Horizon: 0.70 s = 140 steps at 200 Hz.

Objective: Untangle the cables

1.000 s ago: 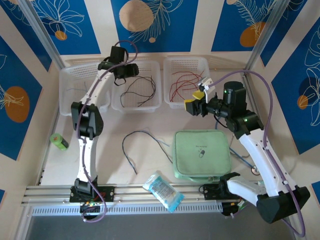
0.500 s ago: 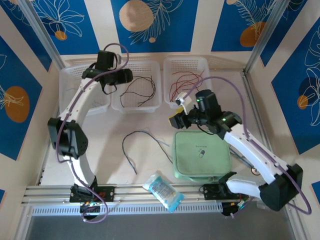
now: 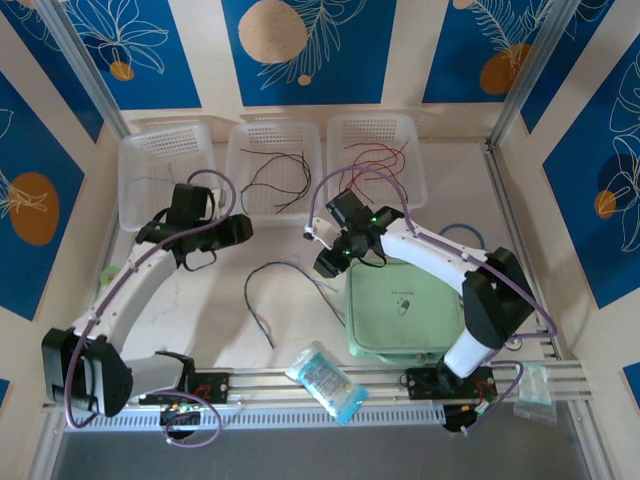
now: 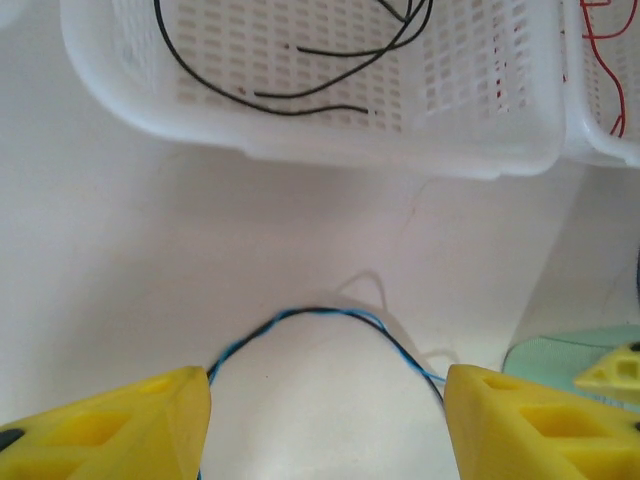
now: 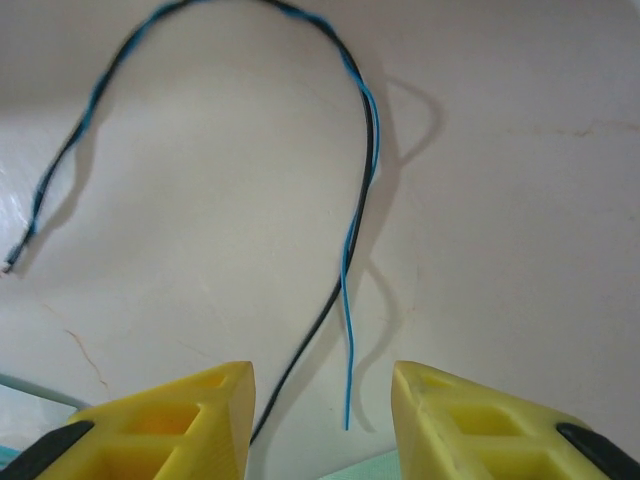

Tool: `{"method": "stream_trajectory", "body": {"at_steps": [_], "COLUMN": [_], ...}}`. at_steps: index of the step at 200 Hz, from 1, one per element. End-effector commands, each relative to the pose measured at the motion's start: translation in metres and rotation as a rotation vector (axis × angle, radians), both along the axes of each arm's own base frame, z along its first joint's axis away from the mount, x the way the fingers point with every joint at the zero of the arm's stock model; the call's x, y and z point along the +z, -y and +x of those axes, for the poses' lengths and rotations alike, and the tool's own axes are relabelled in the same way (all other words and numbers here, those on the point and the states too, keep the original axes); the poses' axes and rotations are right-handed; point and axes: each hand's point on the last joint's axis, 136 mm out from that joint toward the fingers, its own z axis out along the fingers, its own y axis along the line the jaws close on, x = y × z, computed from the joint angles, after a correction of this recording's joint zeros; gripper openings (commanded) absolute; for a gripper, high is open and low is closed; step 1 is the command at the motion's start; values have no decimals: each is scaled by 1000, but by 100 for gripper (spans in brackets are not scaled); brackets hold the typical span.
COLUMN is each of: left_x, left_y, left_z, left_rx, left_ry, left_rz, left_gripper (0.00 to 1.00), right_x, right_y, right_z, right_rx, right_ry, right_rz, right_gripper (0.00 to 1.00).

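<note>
Cream table (image 3: 210, 320) bearing one loose blue-black cable (image 3: 262, 300), laid as an open arch left of centre in the top view, just beside a green pouch (image 3: 403, 310). Left gripper (image 4: 327, 400) hovers at the arch's upper left; in its wrist view the yellow fingers (image 4: 120, 425) stand wide apart at the lower corners, holding nothing, with the crown of the arch on the table between them. Right gripper (image 5: 322, 390) sits at the arch's right side, near the pouch's upper-left corner. Its fingers (image 5: 170, 420) stand moderately apart and grip nothing. The cable's black and blue strands, split near their ends, run down the wrist frame into the gap between them; whether the black strand touches a finger cannot be told. Black cables (image 3: 280, 165) lie in the middle basket (image 3: 275, 135) at upper centre, red cables (image 3: 372, 160) in the right basket (image 3: 375, 128).
</note>
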Motion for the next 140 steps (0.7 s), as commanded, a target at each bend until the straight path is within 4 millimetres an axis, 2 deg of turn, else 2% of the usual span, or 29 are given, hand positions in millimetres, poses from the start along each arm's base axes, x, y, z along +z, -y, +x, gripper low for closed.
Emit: {"method": "stream_trajectory", "body": {"at_steps": [1, 28, 60, 87, 140], "left_x": [-3, -19, -33, -34, -35], "left_y": [8, 9, 10, 9, 9], "left_z": [-18, -33, -41, -42, -44], "left_rx": [-7, -3, -2, 2, 2], "left_ry": [-24, -60, -95, -99, -105], "left_rz": [-59, -73, -81, -77, -78], "left_gripper": [62, 61, 61, 61, 60], "right_x": [-13, -31, -48, -59, -74], "right_y": [5, 3, -2, -1, 6], "right_z": [-12, -15, -13, -12, -16], "right_rx": [60, 86, 121, 144, 156], "right_ry": [-20, -7, -6, -20, -49], "right_rz": [-77, -135, -181, -224, -271], "right_gripper": [40, 39, 36, 28, 30]}}
